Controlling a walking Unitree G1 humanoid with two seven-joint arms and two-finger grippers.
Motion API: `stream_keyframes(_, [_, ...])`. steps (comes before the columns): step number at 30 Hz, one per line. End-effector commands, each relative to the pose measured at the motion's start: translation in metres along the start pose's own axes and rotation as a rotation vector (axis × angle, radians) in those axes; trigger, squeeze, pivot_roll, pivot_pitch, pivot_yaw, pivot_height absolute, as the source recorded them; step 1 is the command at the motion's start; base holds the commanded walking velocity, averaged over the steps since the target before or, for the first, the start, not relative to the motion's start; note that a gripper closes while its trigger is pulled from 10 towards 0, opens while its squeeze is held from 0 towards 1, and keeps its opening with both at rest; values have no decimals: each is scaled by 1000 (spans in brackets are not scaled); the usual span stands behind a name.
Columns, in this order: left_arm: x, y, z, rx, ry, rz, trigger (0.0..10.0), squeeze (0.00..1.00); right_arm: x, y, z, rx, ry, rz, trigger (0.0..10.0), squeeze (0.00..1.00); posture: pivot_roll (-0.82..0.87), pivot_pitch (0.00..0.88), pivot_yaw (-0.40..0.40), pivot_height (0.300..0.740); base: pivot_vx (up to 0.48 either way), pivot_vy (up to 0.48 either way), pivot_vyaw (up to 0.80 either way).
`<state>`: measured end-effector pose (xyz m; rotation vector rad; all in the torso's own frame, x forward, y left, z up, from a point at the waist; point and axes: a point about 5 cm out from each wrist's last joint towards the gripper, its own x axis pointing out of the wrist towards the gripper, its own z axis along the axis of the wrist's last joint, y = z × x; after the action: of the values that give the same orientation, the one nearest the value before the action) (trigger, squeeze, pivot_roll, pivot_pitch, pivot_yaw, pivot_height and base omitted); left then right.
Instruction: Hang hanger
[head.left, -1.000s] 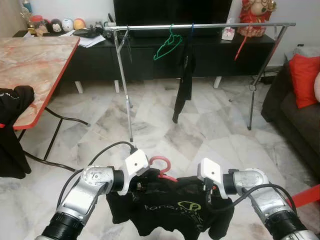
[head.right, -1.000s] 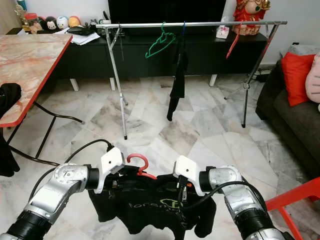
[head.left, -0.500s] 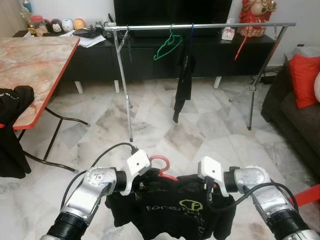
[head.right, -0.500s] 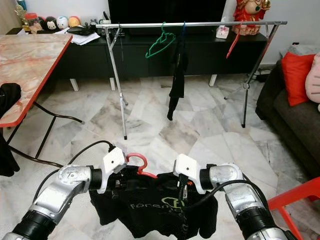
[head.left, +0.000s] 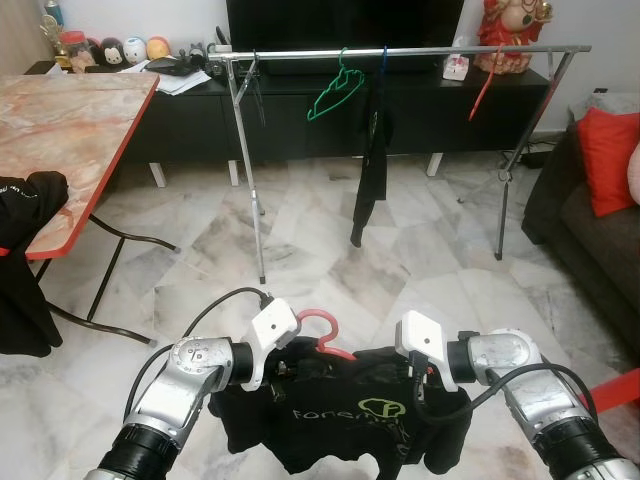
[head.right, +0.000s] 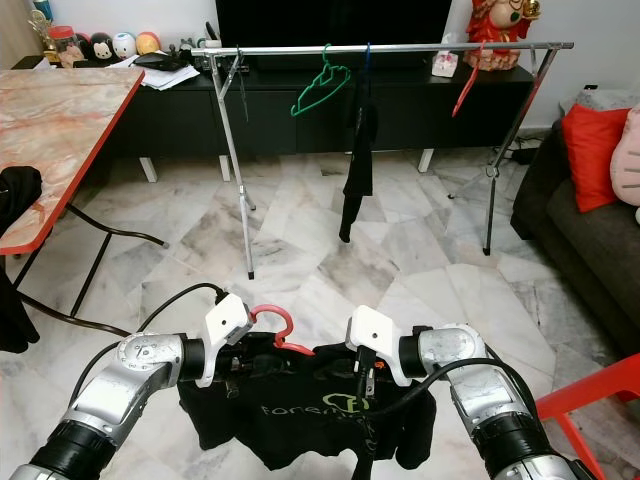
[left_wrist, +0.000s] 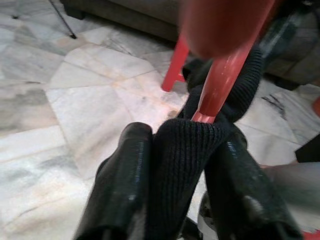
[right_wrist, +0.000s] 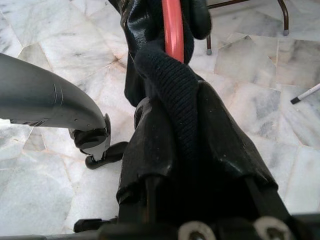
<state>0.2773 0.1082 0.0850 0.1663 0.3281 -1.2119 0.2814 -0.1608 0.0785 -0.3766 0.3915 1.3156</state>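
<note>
Left claw clamped on one shoulder of a red hanger draped in a black shirt, hook rising between both claws, right claw gripping the other shoulder, clothes rail well beyond.

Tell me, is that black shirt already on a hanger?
Yes. The black shirt drapes over a red hanger, its hook poking up between both grippers.

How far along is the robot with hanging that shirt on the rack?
Done: the black shirt is on the red hanger. In hand: the left tool and right tool grip it at the shoulders, low over the floor. Left: carry it to the clothes rail and hook it on.
</note>
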Motion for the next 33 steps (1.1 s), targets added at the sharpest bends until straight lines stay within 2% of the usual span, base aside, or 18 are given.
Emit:
stream_keyframes(1, [5,-7,-7,-24,28,-41,0,0,-4,-7,22,-58,-96,-40,10000,0,-118,0,-56,740,0,0,0])
stream_keyframes(29, [5,-11,-5,-33,18,-90,0,0,-4,-7,17,-46,-68,-44,10000,0,-118,0,-57,740,0,0,0])
stream_keyframes(30, [5,-11,-5,-31,18,-89,0,0,-4,-7,16,-31,-70,-37,10000,1000,-118,0,-57,740,0,0,0])
stream_keyframes(33, [5,-10,-6,-29,20,-85,0,0,-4,-6,17,-22,-77,-24,10000,1000,-117,0,-58,740,0,0,0])
